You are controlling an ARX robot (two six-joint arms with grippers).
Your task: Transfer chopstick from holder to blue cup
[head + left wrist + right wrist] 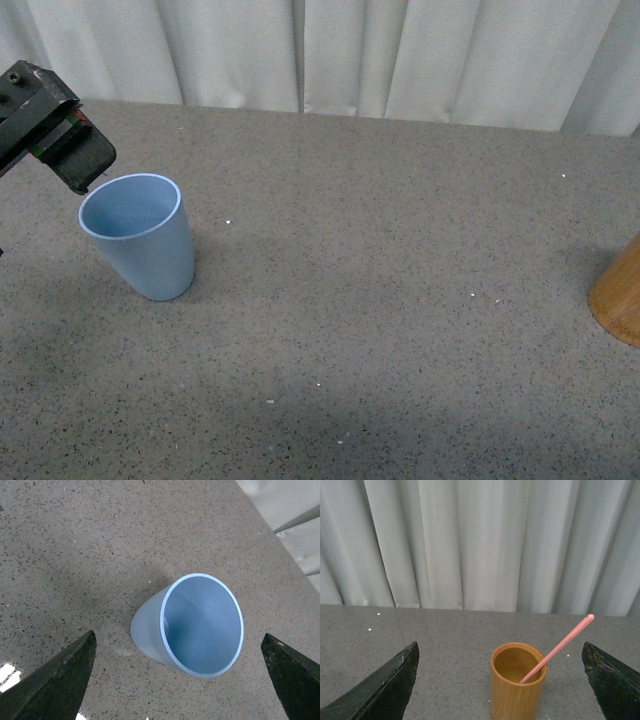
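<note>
Left tool spread wide, gripping nothing, above and just behind the blue cup. Right tool also released, facing the holder. The chopstick leans inside the holder, its top past the rim. Cup and holder stand well apart on the speckled grey bench, with a curtain behind. Count: one cup, one holder, one chopstick.

No text, label, brand or number can be read in any view. The blue cup and the holder seem plain on the sides that show.
</note>
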